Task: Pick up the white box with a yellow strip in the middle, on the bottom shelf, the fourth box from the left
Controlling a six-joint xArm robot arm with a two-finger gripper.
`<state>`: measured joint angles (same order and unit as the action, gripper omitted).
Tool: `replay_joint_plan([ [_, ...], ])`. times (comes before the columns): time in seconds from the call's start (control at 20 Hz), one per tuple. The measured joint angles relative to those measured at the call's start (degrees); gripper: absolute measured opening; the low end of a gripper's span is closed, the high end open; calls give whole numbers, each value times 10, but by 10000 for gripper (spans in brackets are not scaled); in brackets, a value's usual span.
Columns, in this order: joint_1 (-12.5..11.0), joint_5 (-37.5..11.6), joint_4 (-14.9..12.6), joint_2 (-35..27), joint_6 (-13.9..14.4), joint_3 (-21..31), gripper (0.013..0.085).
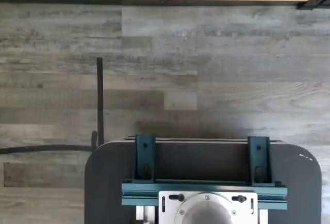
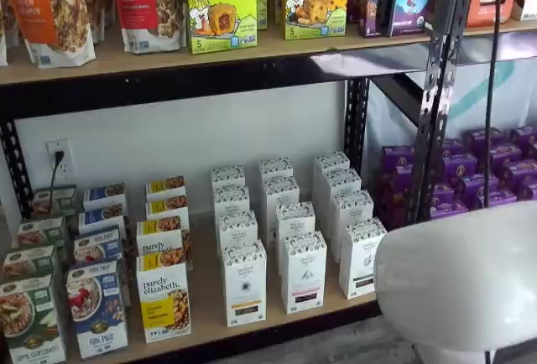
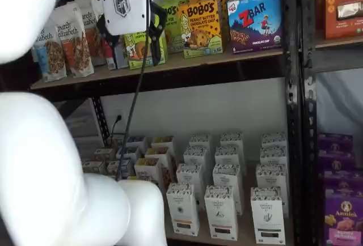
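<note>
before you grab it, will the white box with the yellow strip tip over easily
Likely yes: the white box is tall and slim, so a high push could topple it. It is probably stiff cardboard; its flat faces should grip well.

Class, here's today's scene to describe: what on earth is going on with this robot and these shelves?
A robot arm is about to fetch a carton. In a shelf view its gripper hangs open and empty, high up at the level of the upper shelf. The white box with the yellowish strip stands untouched at the front of the bottom shelf, beside a white carton with a pink strip. No grasp has been made.
</note>
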<state>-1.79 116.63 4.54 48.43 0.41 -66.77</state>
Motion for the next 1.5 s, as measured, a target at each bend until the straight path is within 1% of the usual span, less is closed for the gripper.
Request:
replay_joint_plan([
  [0.05, 5, -2, 0, 2, 5, 5, 850],
  [0.15, 23, -11, -6, 9, 19, 17, 850],
  [0.3, 57, -29, -21, 19, 46, 39, 850],
  [0.4, 75, -38, -28, 23, 61, 51, 850],
  [0.6, 105, -70, -38, 35, 87, 84, 850],
  [0.7, 115, -82, -40, 38, 98, 98, 850],
  [0.8, 123, -88, -39, 36, 107, 109, 850],
  [1.05, 159, -95, -50, 23, 139, 134, 850],
  [1.2, 179, -125, -53, 32, 159, 155, 850],
  [1.3, 198, -141, -62, 35, 176, 167, 850],
  [1.45, 227, -159, -84, 37, 202, 178, 850],
  [1.5, 233, -165, -86, 36, 209, 182, 850],
])
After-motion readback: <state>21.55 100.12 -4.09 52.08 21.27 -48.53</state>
